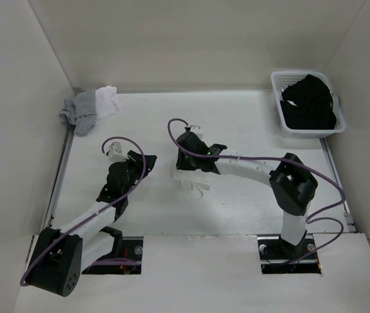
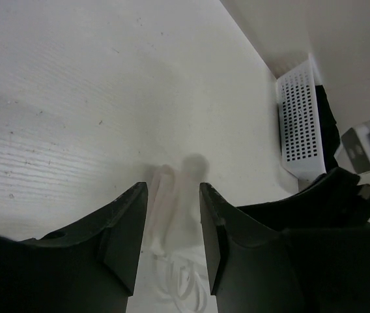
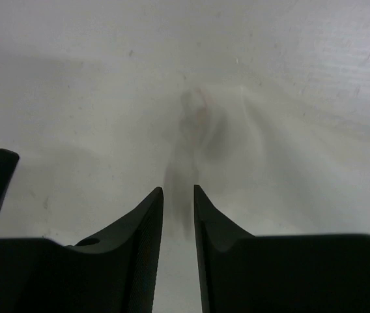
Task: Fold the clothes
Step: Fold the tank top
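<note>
The clothes, a small white camisole (image 1: 189,177), lie bunched into a narrow fold mid-table, with the thin straps (image 1: 195,190) looping off the near side. My right gripper (image 1: 199,165) hangs directly over the fold. In the right wrist view its jaws (image 3: 178,190) stand slightly apart, nothing is between them, and a raised fabric ridge (image 3: 198,124) lies just ahead. My left gripper (image 1: 142,163) is to the left of the camisole, clear of it. It is open (image 2: 173,189) and empty, and the fold (image 2: 172,202) and straps (image 2: 186,282) show through the gap.
A white basket (image 1: 283,120) holding black garments (image 1: 309,104) stands at the back right and also shows in the left wrist view as the basket (image 2: 299,124). A grey and white garment pile (image 1: 90,107) lies in the back left corner. Walls enclose the table on three sides.
</note>
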`<action>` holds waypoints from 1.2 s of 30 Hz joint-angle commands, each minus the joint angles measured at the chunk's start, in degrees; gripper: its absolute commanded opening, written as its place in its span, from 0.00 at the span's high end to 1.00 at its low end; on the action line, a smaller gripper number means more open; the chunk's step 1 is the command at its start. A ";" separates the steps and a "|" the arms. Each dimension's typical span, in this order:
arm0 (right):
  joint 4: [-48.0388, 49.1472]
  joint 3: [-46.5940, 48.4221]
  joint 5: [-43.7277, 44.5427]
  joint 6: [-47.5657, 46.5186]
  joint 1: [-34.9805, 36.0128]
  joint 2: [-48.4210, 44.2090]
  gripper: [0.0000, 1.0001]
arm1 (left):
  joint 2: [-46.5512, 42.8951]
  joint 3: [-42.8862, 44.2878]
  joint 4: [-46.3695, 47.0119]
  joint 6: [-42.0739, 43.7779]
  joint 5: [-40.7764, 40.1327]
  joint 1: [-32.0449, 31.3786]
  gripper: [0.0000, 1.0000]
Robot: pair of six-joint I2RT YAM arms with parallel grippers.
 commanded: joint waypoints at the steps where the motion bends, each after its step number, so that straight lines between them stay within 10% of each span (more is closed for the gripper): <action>1: 3.87 1.27 -2.46 2.88 0.72 -0.82 0.67 | -1.62 0.62 1.17 -0.06 1.42 -0.45 0.64; 7: 14.08 -11.29 -3.09 2.10 -0.68 -14.17 0.61 | 3.20 5.80 1.34 0.38 -1.22 -6.67 0.64; 15: 27.42 -29.66 -5.28 0.33 -8.67 -18.77 0.97 | 21.90 17.31 7.31 2.93 -5.97 -21.19 0.64; 31: 43.97 -41.02 -11.43 4.64 -16.51 -10.15 0.96 | 30.65 9.42 14.78 0.91 -0.43 -14.77 0.61; 36: 42.22 -41.02 -11.87 3.94 -16.51 -17.42 0.76 | 22.22 8.71 13.39 1.87 -0.78 -15.66 0.54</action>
